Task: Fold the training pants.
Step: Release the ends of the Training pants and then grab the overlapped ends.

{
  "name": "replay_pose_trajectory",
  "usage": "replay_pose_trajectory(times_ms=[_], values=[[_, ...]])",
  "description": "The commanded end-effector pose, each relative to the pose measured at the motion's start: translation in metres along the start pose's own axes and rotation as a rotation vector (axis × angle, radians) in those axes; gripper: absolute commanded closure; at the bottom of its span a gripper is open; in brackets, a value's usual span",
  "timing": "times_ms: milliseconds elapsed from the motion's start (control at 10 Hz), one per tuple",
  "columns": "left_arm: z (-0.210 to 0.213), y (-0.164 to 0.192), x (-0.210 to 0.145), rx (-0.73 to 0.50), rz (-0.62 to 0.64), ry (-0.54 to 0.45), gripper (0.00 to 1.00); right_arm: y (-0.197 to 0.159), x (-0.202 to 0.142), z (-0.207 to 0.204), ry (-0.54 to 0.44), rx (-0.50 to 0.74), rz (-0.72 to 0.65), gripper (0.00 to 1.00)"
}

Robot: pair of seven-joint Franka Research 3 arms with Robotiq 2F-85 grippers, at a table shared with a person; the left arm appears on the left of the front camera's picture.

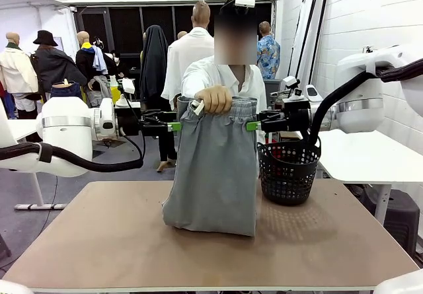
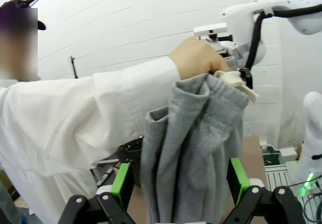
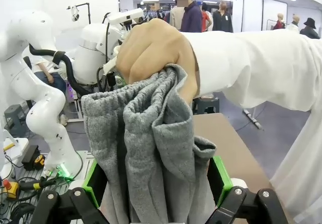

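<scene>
The training pants (image 1: 215, 168) are hanging in front of the person, covering the body below the chest and the middle of the table's (image 1: 99, 241) far edge. The person's hand (image 1: 215, 99) is bunching the waistband and hiding its middle. The cloth is just left of the black basket (image 1: 291, 175) at the far edge. In both wrist views the bottom edge is cutting off the pants' lower part, and folds are masking the gaps beside the left gripper's (image 2: 178, 163) and right gripper's (image 3: 155, 163) pads, leaving contact unclear.
</scene>
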State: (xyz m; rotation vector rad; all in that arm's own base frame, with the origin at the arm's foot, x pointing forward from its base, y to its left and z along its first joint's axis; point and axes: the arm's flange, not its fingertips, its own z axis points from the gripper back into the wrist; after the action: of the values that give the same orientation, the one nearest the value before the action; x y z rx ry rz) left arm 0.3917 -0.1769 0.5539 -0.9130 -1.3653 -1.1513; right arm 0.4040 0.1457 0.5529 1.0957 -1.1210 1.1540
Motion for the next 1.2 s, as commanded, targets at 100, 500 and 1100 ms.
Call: replay_pose_trajectory(times_ms=[100,500,1100], values=[[-0.003,0.008,0.0,-0.127,-0.023,-0.004,0.02,0.014,-0.004,0.003,0.034,0.046,-0.032,0.0],[-0.011,0.012,0.001,-0.182,-0.016,0.005,0.02,0.025,-0.004,0.003,0.025,0.051,-0.025,0.0],[-0.03,0.016,-0.005,-0.188,-0.002,-0.006,0.02,0.034,-0.006,-0.019,0.005,0.082,-0.061,0.0]])
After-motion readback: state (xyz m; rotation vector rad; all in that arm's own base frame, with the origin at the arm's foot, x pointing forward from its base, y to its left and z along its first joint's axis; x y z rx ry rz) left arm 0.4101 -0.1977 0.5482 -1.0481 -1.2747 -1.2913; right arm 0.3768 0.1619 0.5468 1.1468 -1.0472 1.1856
